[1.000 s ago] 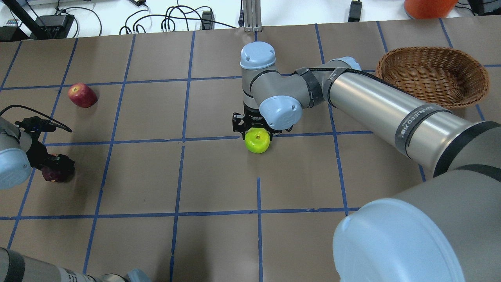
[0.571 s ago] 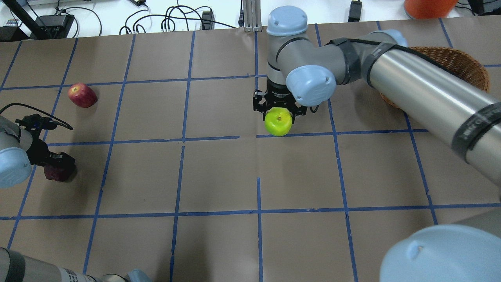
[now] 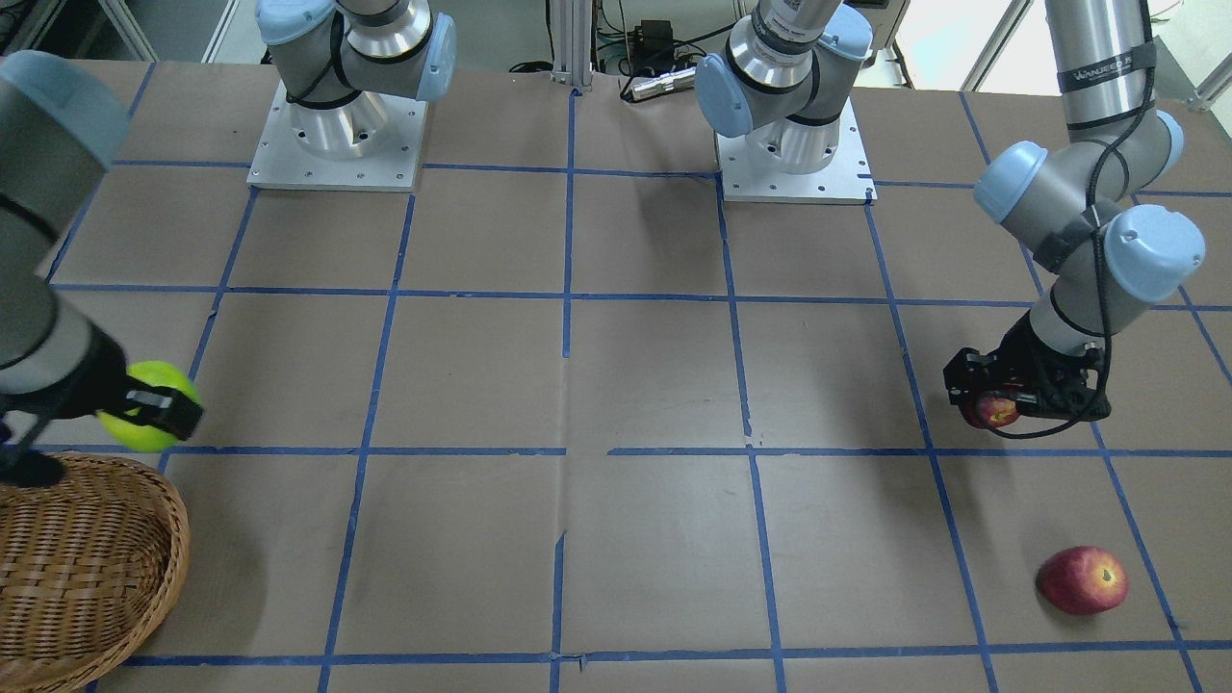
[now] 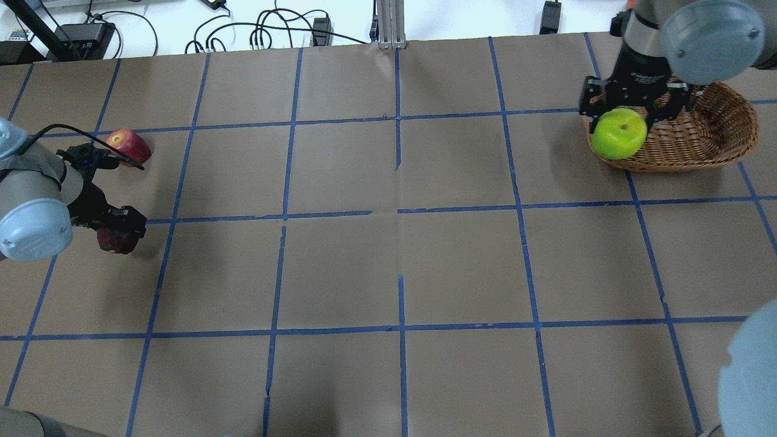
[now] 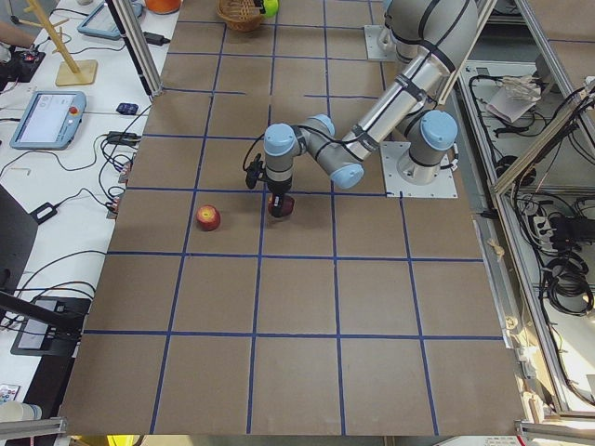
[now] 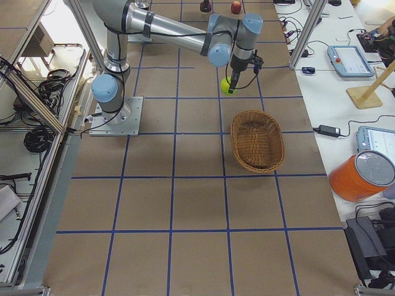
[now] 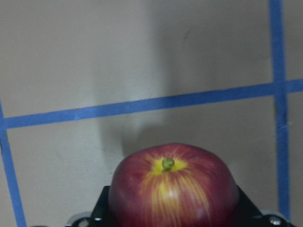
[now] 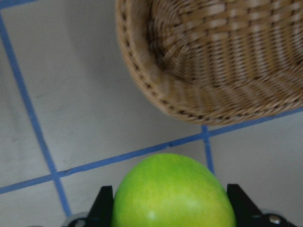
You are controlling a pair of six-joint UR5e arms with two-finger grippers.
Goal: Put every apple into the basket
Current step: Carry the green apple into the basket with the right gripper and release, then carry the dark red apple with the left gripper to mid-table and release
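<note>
The right gripper [image 4: 626, 116] is clamped on the green apple [image 4: 619, 135], one finger on each side of it. It holds the apple up in the air, just beside the basket [image 4: 698, 159]. The wrist view shows the basket's rim a little way ahead of the apple, with blue tape lines under it. So the apple is near the rim but not yet over the hollow part. No apple lies in the basket yet.

I think this is the carrying step for the first apple. Next, the gripper needs to go a bit farther, until the apple hangs over the middle of the basket. Then it should go down low and let go, so the apple does not bounce out or roll over the rim.

Far from the basket, at the other end of the surface [image 4: 340, 267], the left gripper [image 4: 118, 233] is closed on the dark apple [image 4: 115, 241]. That apple has yellow streaks around its stem. It is lifted a little off the surface. It has a long way to go to reach the basket, so this arm should wait until the right arm is out of the way.

The red apple [image 4: 128, 145] lies alone on the surface, also far from the basket and close to the left gripper. Nothing is holding it. It looks like the last one to fetch.
</note>
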